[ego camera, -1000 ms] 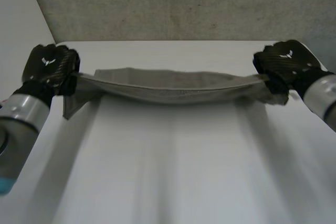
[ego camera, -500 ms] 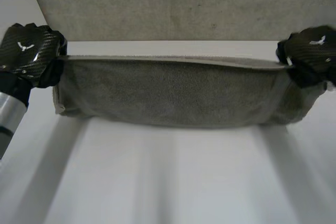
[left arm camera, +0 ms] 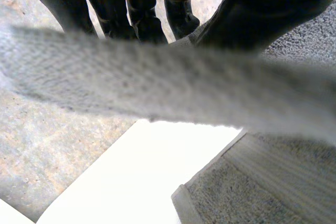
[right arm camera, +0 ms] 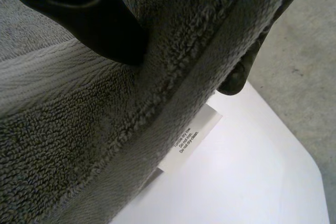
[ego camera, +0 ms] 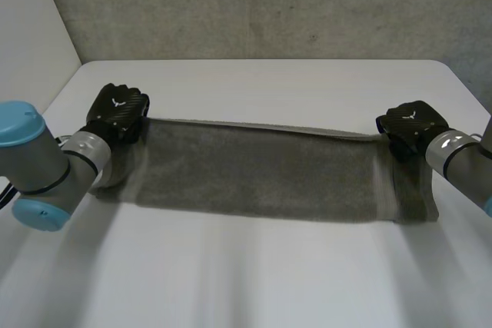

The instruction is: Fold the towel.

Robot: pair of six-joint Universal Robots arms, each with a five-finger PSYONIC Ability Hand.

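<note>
Stretching across the white table, the grey towel runs wide between my two hands. Its far edge is pulled into a nearly straight line, and its near edge sits lower, toward me. My left hand grasps the far edge at its left end; in the left wrist view the hem passes between my curled fingers and thumb. My right hand grasps the same edge at its right end, thumb pressed on one face of the thick hem, a fingertip showing past the other. A small white care label hangs from the hem just beside that fingertip, over the table.
</note>
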